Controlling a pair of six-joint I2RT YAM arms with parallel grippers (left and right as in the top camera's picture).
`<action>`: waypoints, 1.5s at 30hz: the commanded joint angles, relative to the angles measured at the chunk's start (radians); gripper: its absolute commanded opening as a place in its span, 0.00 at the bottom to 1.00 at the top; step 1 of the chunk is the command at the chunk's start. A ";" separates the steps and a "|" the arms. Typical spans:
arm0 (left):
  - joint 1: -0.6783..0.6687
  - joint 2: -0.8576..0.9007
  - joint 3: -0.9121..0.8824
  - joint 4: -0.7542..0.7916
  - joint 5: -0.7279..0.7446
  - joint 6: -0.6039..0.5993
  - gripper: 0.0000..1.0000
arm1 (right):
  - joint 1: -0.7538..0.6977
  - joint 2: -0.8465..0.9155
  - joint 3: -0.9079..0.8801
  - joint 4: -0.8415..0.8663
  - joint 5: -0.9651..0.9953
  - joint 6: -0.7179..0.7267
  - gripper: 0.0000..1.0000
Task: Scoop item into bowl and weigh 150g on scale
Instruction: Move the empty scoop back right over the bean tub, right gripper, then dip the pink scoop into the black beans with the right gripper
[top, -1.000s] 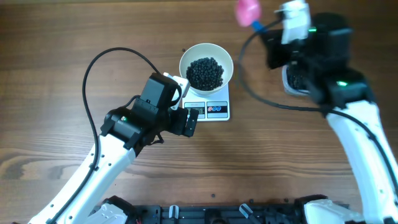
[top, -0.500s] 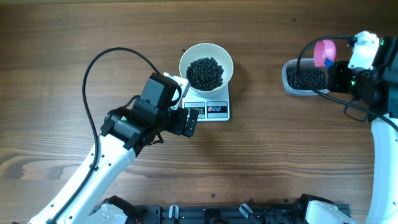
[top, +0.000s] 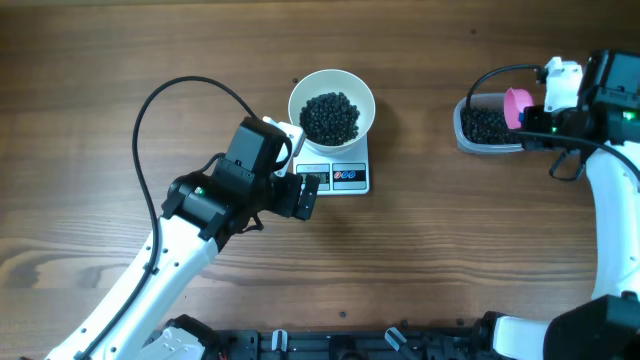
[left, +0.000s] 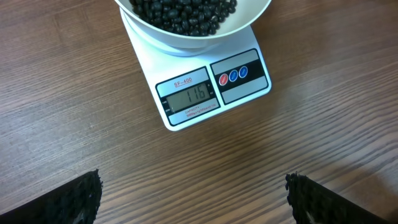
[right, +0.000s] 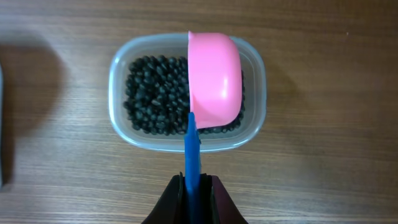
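The white bowl stands on the scale and holds a dark pile of the item. In the left wrist view the scale shows 116 on its display. My left gripper hovers just left of and in front of the scale, open, with bare wood between its fingers. My right gripper is shut on the blue handle of a pink scoop. The scoop is turned on its side over a clear tub of more of the item.
The clear tub sits at the far right of the wooden table, well apart from the scale. A black cable loops above the left arm. A dark rail runs along the front edge.
My right arm has swung from beside the bowl back to the right and brought the pink scoop down over the tub. The left arm has stayed still.
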 joint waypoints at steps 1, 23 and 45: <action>0.003 -0.007 0.019 0.000 0.008 0.023 1.00 | 0.000 0.039 0.003 0.011 0.064 -0.029 0.04; 0.003 -0.007 0.019 0.000 0.008 0.023 1.00 | 0.002 0.213 0.003 0.003 -0.303 -0.042 0.04; 0.003 -0.007 0.019 0.000 0.008 0.023 1.00 | -0.061 0.213 0.003 -0.066 -0.306 0.037 0.04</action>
